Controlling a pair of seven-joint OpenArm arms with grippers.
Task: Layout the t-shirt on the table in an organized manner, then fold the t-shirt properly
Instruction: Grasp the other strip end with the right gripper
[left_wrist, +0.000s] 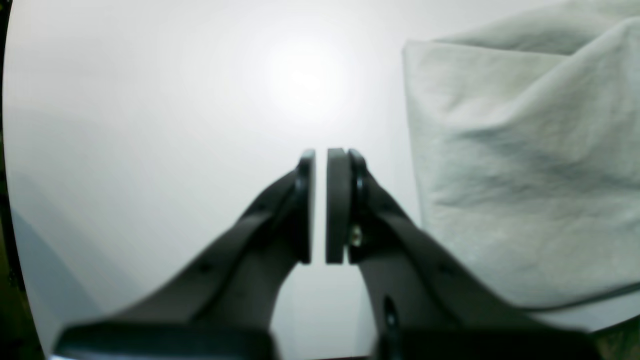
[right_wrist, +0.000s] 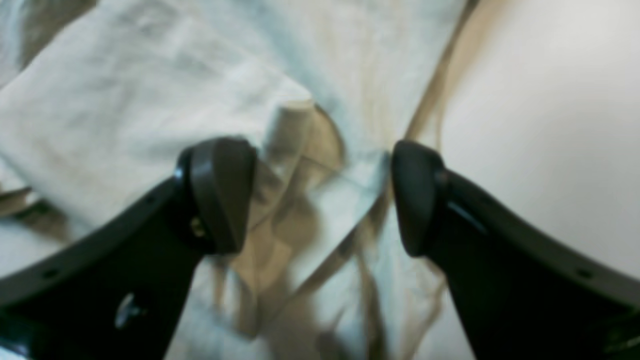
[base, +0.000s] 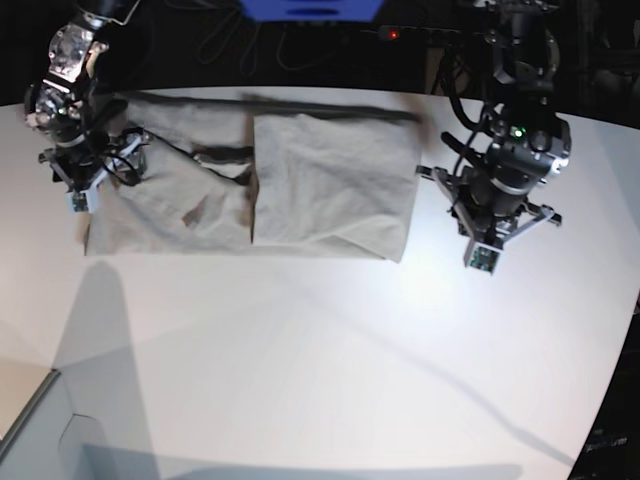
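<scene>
White tabletop fills the lower half of the base view, bare of cloth; the table (base: 330, 380) carries the work only along its upper part. Further up lies the t-shirt (base: 250, 180), a light grey-beige spread running from the upper left toward the upper middle. Its right portion looks doubled over into a neat rectangular panel with a straight edge, so a first fold seems made, while the left portion is flatter but creased, with a dark gap showing near the middle.

At the right of that view the left gripper (left_wrist: 320, 205) hangs over bare table just beside the shirt's folded edge, jaws nearly closed with only a sliver between them and nothing held. At the upper left, the right gripper (right_wrist: 322, 197) stands spread wide directly over bunched cloth at the shirt's edge; its wrist view is blurred, so whether the pads touch fabric I cannot tell.

Judging by this, laying out is largely done and folding is partway: the left side is not yet brought over, and later folds remain.
</scene>
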